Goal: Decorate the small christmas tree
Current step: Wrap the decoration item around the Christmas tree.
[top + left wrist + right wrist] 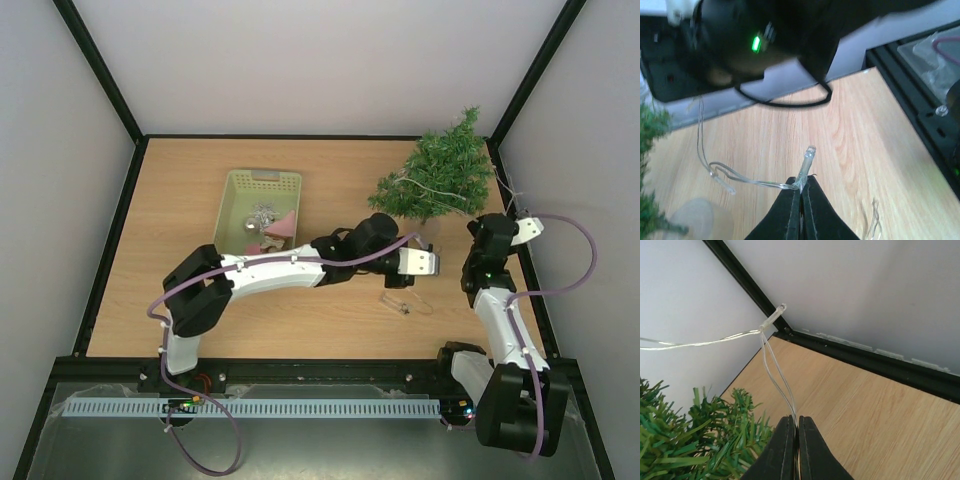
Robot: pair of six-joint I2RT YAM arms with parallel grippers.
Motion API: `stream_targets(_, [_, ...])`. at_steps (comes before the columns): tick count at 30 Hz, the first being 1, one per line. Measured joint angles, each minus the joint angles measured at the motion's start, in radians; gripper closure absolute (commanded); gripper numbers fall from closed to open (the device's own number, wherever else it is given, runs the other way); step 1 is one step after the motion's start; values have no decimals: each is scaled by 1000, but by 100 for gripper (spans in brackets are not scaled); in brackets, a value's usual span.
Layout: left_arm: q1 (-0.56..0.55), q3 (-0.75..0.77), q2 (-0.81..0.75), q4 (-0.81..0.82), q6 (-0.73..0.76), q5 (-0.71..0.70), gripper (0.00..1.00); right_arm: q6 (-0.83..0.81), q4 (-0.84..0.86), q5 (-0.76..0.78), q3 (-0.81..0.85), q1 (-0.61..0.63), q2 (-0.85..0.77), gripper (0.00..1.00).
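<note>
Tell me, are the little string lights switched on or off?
Off. The bulb at the left pincer and another bulb above the right pincer look clear, with no glow.

lab: white-walled, black-framed robot table (180, 200)

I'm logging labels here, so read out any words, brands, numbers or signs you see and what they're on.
None can be read: the basket, the small christmas tree, the light string, the left arm and the right arm carry no visible lettering. The green lamp on the right arm is only a light.
</note>
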Motion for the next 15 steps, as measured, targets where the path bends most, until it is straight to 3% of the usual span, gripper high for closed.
stream_targets(7, [77, -114, -29, 7, -17, -23, 98, 18, -21, -116, 0, 0, -22, 98])
stream_targets(15, [119, -128, -81, 50, -42, -34, 98, 33, -23, -215, 0, 0, -63, 98])
